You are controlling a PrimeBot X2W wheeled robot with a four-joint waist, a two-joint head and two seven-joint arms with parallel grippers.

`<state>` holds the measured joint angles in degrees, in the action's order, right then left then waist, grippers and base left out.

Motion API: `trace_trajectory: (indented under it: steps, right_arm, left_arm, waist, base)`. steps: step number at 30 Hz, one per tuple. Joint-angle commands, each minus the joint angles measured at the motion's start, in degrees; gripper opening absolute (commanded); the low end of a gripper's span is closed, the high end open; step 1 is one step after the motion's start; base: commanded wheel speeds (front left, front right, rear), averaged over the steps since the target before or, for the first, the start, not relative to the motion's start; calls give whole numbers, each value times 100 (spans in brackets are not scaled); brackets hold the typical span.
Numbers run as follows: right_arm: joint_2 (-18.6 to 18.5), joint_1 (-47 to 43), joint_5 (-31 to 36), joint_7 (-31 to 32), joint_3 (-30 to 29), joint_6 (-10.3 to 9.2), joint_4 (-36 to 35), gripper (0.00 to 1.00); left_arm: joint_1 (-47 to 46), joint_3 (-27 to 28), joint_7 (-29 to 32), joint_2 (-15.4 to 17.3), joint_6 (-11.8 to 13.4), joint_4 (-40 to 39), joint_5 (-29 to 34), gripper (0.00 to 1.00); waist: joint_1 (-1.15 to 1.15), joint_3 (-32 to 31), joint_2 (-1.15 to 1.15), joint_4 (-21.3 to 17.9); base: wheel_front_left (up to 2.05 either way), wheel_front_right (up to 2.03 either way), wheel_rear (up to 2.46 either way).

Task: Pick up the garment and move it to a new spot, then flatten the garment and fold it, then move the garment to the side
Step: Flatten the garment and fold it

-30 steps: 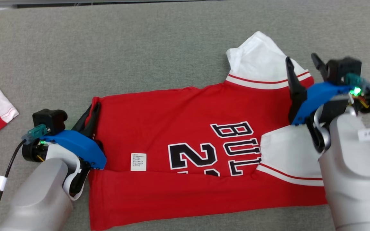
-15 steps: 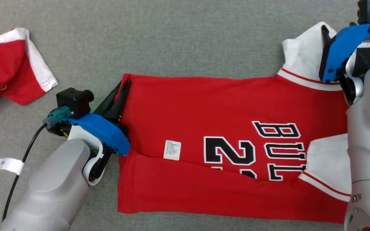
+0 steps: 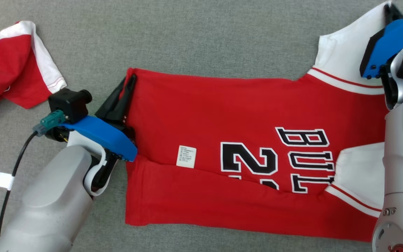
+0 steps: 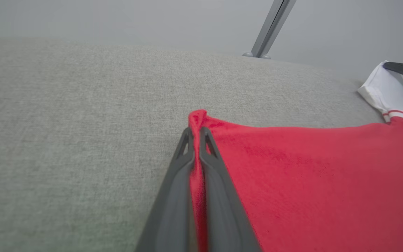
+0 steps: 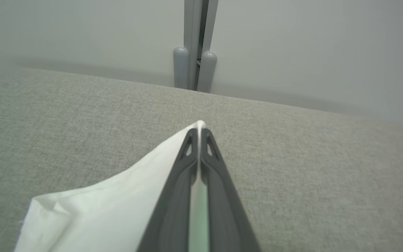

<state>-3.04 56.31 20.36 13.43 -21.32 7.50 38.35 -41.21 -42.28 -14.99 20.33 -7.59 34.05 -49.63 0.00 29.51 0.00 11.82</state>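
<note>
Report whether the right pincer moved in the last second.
Yes: against the jersey lettering, the right pincer went outward to the tip of the white sleeve and shut on it.

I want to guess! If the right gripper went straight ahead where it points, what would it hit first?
The right gripper, shut on the sleeve, aims at bare table; probably the table top just ahead comes first, though depth is unclear.

Even, bright, soft light; wrist views blur and curve at edges.
</note>
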Motion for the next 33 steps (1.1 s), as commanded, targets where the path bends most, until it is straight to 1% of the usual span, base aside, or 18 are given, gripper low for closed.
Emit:
trace_trajectory:
  steps: [1, 2, 3, 4, 8, 11, 14, 16, 22, 27, 31, 32, 33]
  right_arm:
    - [-15, 45, -31, -189, -44, -2, -53, 0]
    - [-5, 5, -103, -576, -132, -2, -103, 0]
    - [0, -43, -130, -756, -148, -2, -99, 0]
    - [0, -43, -130, -756, -148, -2, -99, 0]
    - [-3, -236, -578, -1445, -143, -2, -15, 0]
    - [1, -483, -1029, -1921, 19, -2, 2, 0]
    - [-1, -915, -1451, -2268, 255, -2, -54, 0]
    - [2, -1276, -1677, -2386, 426, -2, -168, 0]
    - [2, -2577, -2548, -2524, 775, -2, -703, 0]
    - [4, -3560, -3183, -2456, 1014, -1, -1027, 0]
    - [1, -4139, -3566, -2463, 1140, -1, -1081, 0]
    - [1, -4256, -3648, -2472, 1160, -1, -1067, 0]
    - [2, -4363, -3722, -2488, 1176, -1, -1052, 0]
  left_arm:
    - [22, 118, -26, 53, 18, -31, 67, 0]
    - [102, 300, -26, 65, 18, -74, 184, 0]
    - [157, 387, -26, 56, 18, -99, 247, 0]
    - [157, 387, -26, 56, 18, -99, 247, 0]
    - [331, 629, -26, 63, 18, -92, 453, 0]
    - [509, 774, -26, 74, 18, -58, 603, 0]
    - [727, 928, -26, 81, 18, -5, 753, 0]
    - [870, 985, -26, 79, 18, -12, 864, 0]
    - [1482, 1457, -22, 10, 17, -255, 1239, 0]
    - [2148, 1694, -21, -93, 17, -425, 1522, 0]
    - [2643, 1765, -21, -213, 17, -373, 1666, 0]
    - [2731, 1770, -21, -236, 17, -345, 1700, 5]
    - [2820, 1796, -21, -269, 18, -290, 1697, 12]
  waist:
    - [0, -44, 0, -49]
    - [0, -115, 0, -123]
    - [0, -163, 0, -162]
    - [0, -163, 0, -162]
    - [0, -389, 0, -365]
    - [0, -588, 0, -529]
    - [0, -823, 0, -707]
    - [0, -970, 0, -809]
    - [0, -1417, 0, -1045]
    - [0, -1720, 0, -1122]
    - [0, -1906, 0, -1139]
    - [0, -1947, 0, -1132]
    - [0, -1987, 0, -1127]
  base:
    - [0, 0, 0]
    - [0, 0, 0]
    - [0, 0, 0]
    - [0, 0, 0]
    - [0, 0, 0]
    - [0, 0, 0]
    - [0, 0, 0]
    - [0, 0, 0]
    - [0, 0, 0]
    - [0, 0, 0]
    - [0, 0, 0]
    - [0, 0, 0]
    - [0, 0, 0]
